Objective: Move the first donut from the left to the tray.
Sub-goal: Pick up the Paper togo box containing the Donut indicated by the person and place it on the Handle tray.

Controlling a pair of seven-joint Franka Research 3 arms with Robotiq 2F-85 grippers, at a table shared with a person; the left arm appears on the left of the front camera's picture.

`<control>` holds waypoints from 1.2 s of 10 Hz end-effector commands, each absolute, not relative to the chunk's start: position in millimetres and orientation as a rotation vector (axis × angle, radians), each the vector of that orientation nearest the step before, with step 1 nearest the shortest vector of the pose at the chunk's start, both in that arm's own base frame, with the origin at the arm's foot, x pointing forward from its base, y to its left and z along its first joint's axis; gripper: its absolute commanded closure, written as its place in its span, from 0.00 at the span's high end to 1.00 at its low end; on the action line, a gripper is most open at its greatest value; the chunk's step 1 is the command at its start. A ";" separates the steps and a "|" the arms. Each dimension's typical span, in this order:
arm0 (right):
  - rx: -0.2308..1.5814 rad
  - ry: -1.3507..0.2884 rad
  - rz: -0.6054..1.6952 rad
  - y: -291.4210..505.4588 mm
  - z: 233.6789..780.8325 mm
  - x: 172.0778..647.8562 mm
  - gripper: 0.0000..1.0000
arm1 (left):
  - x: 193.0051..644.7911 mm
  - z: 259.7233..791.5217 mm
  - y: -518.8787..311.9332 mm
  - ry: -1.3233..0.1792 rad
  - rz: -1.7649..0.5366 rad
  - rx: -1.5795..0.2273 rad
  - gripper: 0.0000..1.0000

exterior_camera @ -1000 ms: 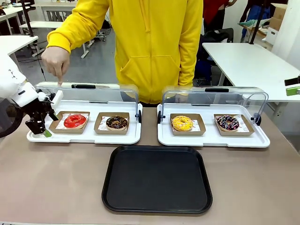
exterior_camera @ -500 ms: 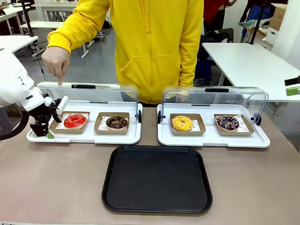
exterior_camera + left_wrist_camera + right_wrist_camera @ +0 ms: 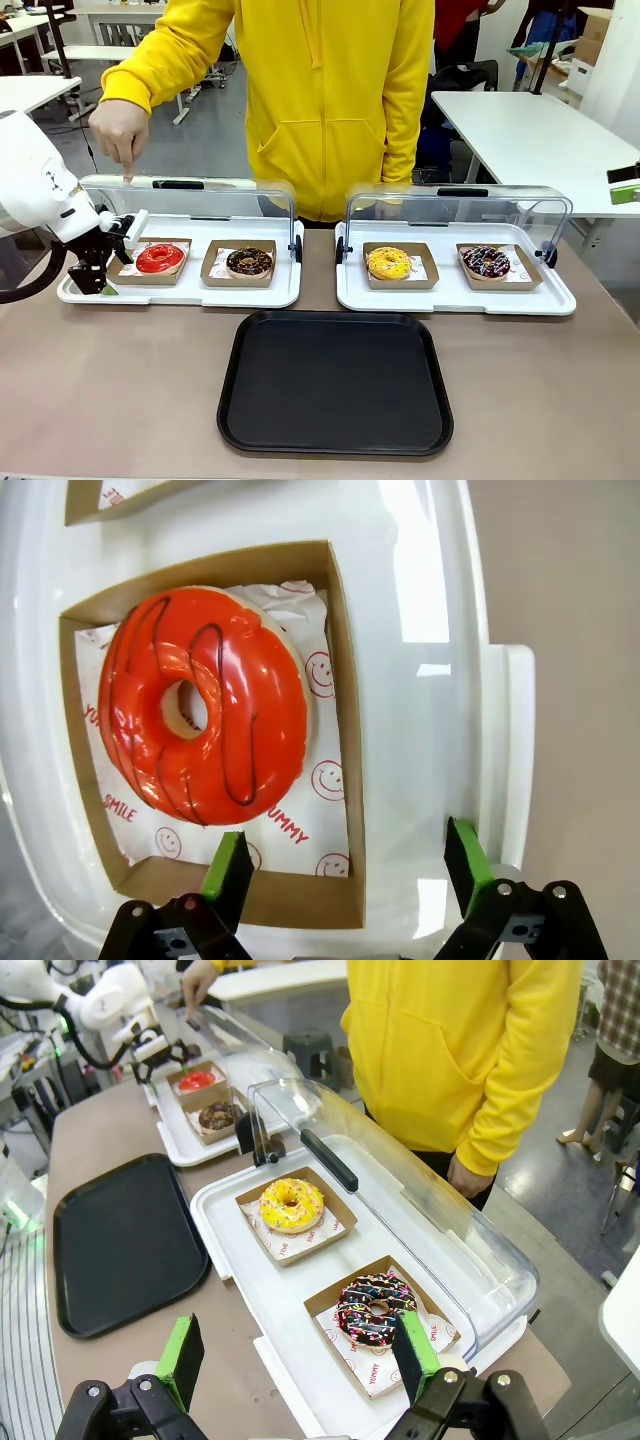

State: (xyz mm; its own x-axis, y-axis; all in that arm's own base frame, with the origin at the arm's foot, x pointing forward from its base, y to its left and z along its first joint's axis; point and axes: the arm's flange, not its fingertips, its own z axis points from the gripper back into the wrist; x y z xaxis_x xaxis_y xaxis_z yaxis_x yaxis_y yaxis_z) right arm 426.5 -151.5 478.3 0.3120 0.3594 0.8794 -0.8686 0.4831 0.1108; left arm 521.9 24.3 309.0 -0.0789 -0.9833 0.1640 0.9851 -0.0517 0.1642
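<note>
The red-glazed donut (image 3: 160, 258) lies in its brown cardboard holder (image 3: 119, 274) at the left end of the left white display tray (image 3: 180, 293), whose clear lid is raised. My left gripper (image 3: 101, 272) stands open at the holder's left side. In the left wrist view the red donut (image 3: 205, 705) is just ahead of the left gripper (image 3: 348, 870); one green pad (image 3: 232, 865) is over the holder's near wall and the other is over the display tray's rim. The black tray (image 3: 335, 380) lies bare at the table's front. My right gripper (image 3: 300, 1355) hangs open off to the right of the right display tray.
A chocolate donut (image 3: 249, 262) sits beside the red one. A yellow donut (image 3: 389, 263) and a sprinkled chocolate donut (image 3: 486, 262) are in the right display tray (image 3: 455, 298). A person in a yellow hoodie stands opposite, a hand (image 3: 119, 135) pointing down at the left lid.
My left gripper has moved right and slightly down, closing in on the red donut's holder. The donuts, the trays and the person's hand have stayed put.
</note>
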 end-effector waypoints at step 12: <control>0.673 -0.949 0.893 -150.5 479.8 429.0 1.00 | 526.0 314.3 20.7 -0.125 -1.592 -0.073 0.00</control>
